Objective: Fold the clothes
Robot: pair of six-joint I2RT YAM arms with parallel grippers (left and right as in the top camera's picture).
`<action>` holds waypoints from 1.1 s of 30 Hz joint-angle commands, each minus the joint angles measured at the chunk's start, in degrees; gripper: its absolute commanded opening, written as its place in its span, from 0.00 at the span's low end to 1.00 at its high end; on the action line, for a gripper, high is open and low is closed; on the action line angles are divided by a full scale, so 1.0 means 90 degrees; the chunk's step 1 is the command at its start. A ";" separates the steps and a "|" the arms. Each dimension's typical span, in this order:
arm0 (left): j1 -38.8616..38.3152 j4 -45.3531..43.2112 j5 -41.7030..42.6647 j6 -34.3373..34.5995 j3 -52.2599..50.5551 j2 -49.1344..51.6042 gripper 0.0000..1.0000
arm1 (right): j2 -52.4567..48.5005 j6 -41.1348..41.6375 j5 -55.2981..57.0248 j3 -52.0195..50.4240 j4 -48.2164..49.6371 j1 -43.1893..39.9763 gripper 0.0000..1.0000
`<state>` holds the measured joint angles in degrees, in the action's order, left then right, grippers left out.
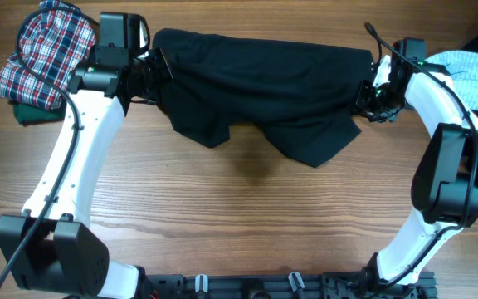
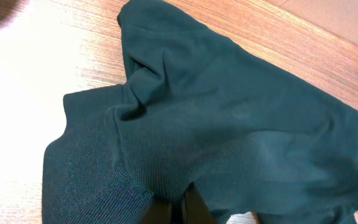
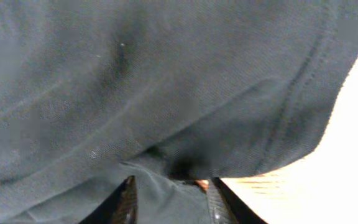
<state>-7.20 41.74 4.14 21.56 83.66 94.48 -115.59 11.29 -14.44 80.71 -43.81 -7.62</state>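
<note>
Jaws on the left arm (image 1: 81, 149) are pressed together on one end of the black T-shirt (image 1: 264, 91). Those on the right arm (image 1: 436, 104) have yet to grip the cloth at the other end and stand a little apart. The shirt hangs from the left jaws only, the rest of it lying on the counter (image 1: 222, 216). Judging from this hold, the right jaws are about to grip the cloth too so a fold line can be set. From above, the whole span shows, together with the plaid garment (image 1: 44, 50) and green garment (image 1: 21, 112) heaped just outside the left jaws, and the light blue garment (image 1: 471, 79) outside the right jaws, all kept clear of the shirt. That view also shows the jaws themselves. The left wrist camera shows the dark fingers (image 2: 194, 205) closed on an edge, with creases fanning away from them. The right wrist camera is filled by fabric and a stitched hem, the fingers (image 3: 128, 200) flanking a tuck of cloth.
</note>
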 commanded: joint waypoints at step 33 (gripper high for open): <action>0.0034 0.0029 -0.0092 -0.0058 0.0124 -0.0153 0.04 | -0.0636 0.0585 0.0702 -0.0066 0.0146 0.0544 0.38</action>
<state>-7.20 42.19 4.14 21.56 83.66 94.48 -118.61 15.64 -5.69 80.71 -41.78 -4.56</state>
